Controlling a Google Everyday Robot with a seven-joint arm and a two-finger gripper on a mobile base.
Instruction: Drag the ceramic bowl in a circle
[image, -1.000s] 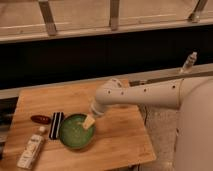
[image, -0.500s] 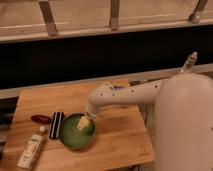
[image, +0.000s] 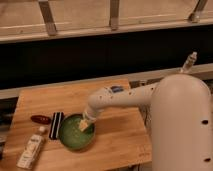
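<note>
Camera view, left to right: white tube (image: 30, 152) lies at lower left on the wooden table (image: 45, 100), close to the front edge. A small dark red item (image: 40, 119) sits above it. Next comes a black striped flat object (image: 56, 125), just beside the ceramic bowl (image: 75, 141). The bowl is upright, lower left of centre, near the table's front edge. The gripper (image: 85, 125) is down inside the bowl's upper right part; open or closed, cannot tell. The white arm (image: 125, 97) slants up right to the robot body (image: 182, 125), which fills the lower right. A pale bottle (image: 188, 62) stands at upper right.
</note>
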